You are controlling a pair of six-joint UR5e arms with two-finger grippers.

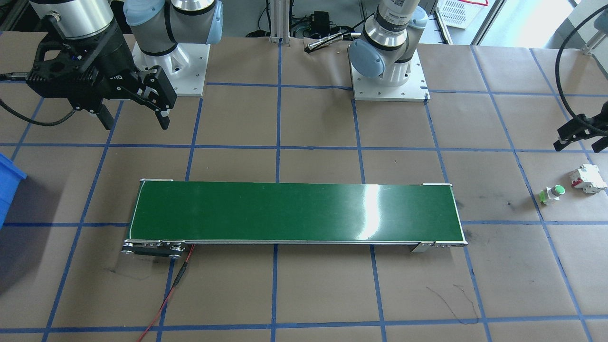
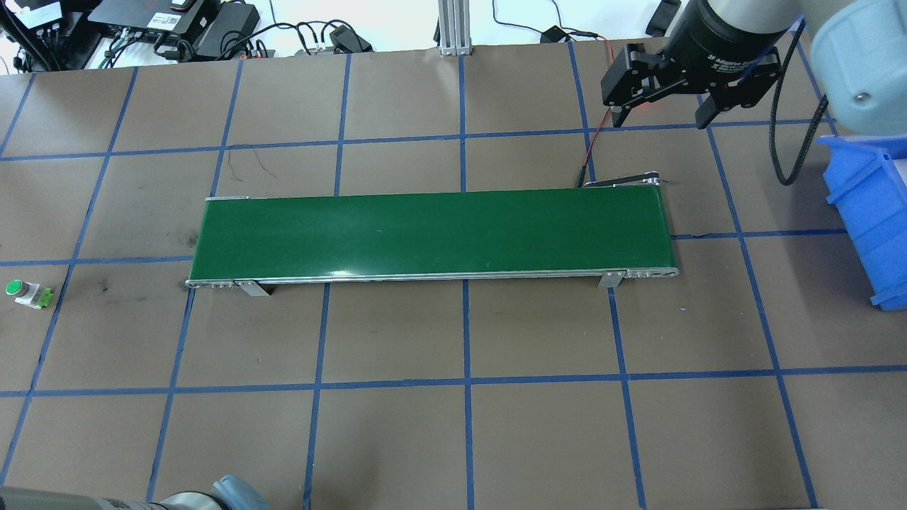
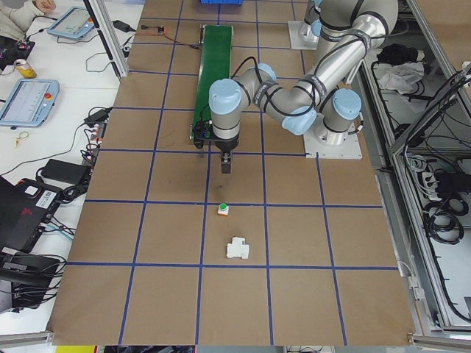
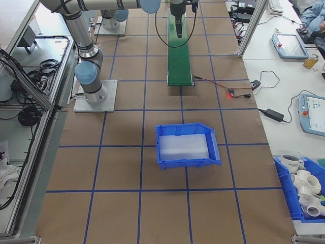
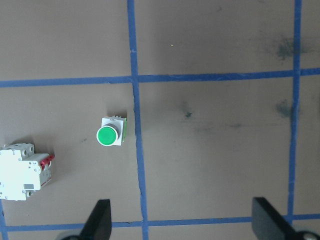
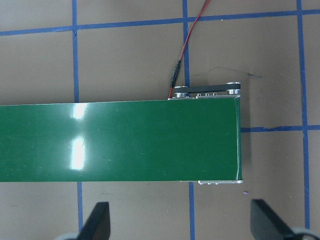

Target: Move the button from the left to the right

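Button [image 5: 111, 134] sits on the brown paper at the table's left end, just beside a blue tape line, near the white circuit breaker [image 5: 22, 171] but apart from it; left gripper [image 5: 182, 220] hangs above it pointing straight down, jaws spread wide and empty; right gripper [image 2: 662, 106] hovers over the far end of the green conveyor [image 2: 432, 230], jaws likewise wide, holding nothing; blue bin [image 2: 868, 212] stands beyond it.

I see a long green conveyor belt [image 1: 294, 212] mid-table, a thin red wire [image 1: 166, 297] trailing from its end, a blue plastic bin [image 4: 187, 145] beyond that end, a white circuit breaker [image 1: 589, 178] far opposite.
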